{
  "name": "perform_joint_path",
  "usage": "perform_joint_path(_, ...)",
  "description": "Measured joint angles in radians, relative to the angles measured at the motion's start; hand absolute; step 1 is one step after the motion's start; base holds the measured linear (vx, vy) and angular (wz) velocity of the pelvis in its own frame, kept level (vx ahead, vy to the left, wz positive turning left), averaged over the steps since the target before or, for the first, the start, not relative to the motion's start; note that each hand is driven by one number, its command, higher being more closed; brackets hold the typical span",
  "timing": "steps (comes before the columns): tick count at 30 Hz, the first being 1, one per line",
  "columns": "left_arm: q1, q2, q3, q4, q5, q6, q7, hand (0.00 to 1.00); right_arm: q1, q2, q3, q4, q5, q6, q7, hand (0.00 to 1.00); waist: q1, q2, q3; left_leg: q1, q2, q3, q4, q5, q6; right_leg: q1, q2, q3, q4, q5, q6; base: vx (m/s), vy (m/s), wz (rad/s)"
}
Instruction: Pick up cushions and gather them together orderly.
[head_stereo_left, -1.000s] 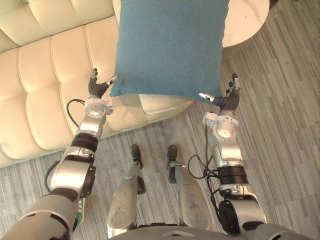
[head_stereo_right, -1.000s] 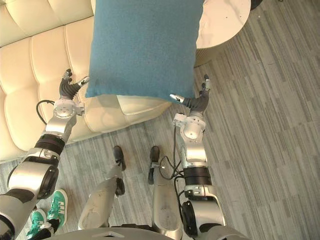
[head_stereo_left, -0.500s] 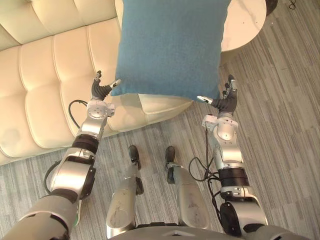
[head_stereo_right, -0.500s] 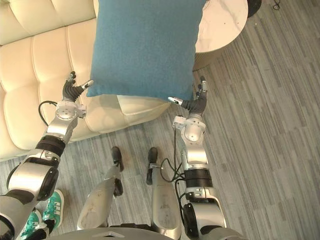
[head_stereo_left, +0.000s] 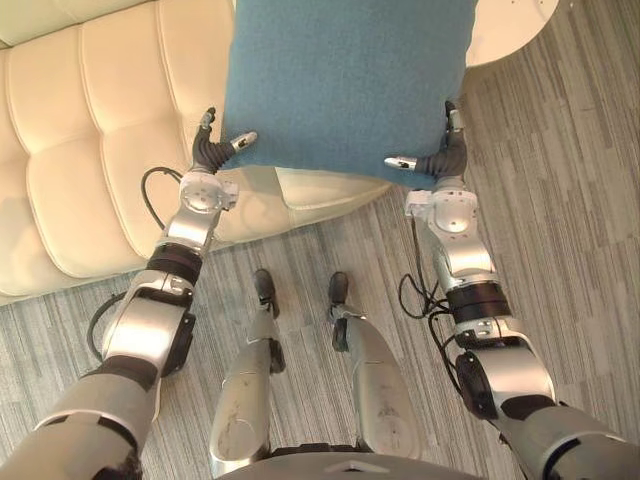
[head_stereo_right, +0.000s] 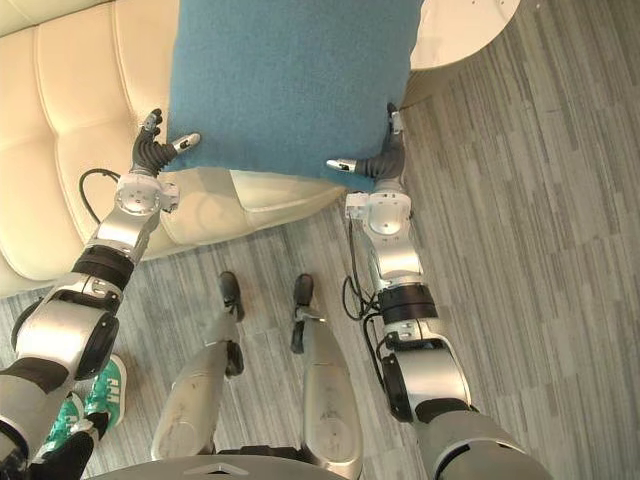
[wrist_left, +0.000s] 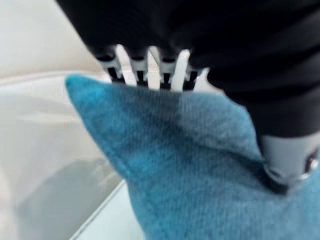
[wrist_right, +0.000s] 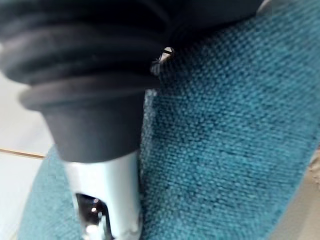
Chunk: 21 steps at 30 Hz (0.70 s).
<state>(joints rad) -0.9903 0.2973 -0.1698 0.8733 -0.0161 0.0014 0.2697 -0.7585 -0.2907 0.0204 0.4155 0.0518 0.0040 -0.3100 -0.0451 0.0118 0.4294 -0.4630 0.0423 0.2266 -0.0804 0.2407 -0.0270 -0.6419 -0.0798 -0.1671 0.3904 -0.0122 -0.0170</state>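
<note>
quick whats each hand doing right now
Left hand: open at the blue cushion, by one lower corner.
Right hand: open at the blue cushion, by the other lower corner.

Both arms silver-grey, smooth rounded shells w/ black bands at the joints: left arm (head_stereo_left: 160, 320), right arm (head_stereo_left: 470, 270). Round silver disc at each wrist. Left hand (head_stereo_left: 208, 155) & right hand (head_stereo_left: 445, 160): dark ribbed cover over back + wrist, matt black, ring-like folds. Fingers (wrist_left: 176, 70) dark w/ silver tips, black gaps btw segments; thumbs same colours.
</note>
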Motion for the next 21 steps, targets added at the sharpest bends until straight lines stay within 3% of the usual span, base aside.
perform_joint_path(5, -0.043, -0.004, -0.011, 0.0, 0.0, 0.002, 0.008, 1.0, -0.04, 0.003, 0.024, -0.002, 0.0, 0.003, 0.0, 1.0, 0.002, 0.0, 0.0, -0.032, 0.005, 0.03, -0.005, -0.005, 0.004, -0.037, -0.002, 0.002, 0.001, 0.007, -0.009, -0.02, -0.016, -0.05)
perform_joint_path(10, -0.107, -0.003, -0.01, -0.055, -0.005, 0.009, 0.013, 1.0, -0.099, -0.002, 0.026, -0.009, 0.007, 0.003, -0.006, 1.0, 0.001, 0.001, 0.0, -0.083, 0.03, 0.132, 0.001, -0.002, 0.001, -0.091, -0.009, -0.003, 0.0, 0.018, -0.01, 0.0, -0.008, 0.05)
perform_joint_path(21, -0.117, 0.015, -0.009, -0.218, -0.084, 0.009, 0.031, 1.0, -0.161, -0.032, 0.027, -0.06, 0.092, 0.003, -0.025, 1.0, 0.008, 0.003, 0.002, -0.113, 0.054, 0.162, 0.058, -0.018, 0.003, -0.096, -0.001, -0.003, -0.011, 0.019, -0.012, 0.01, -0.012, -0.02)
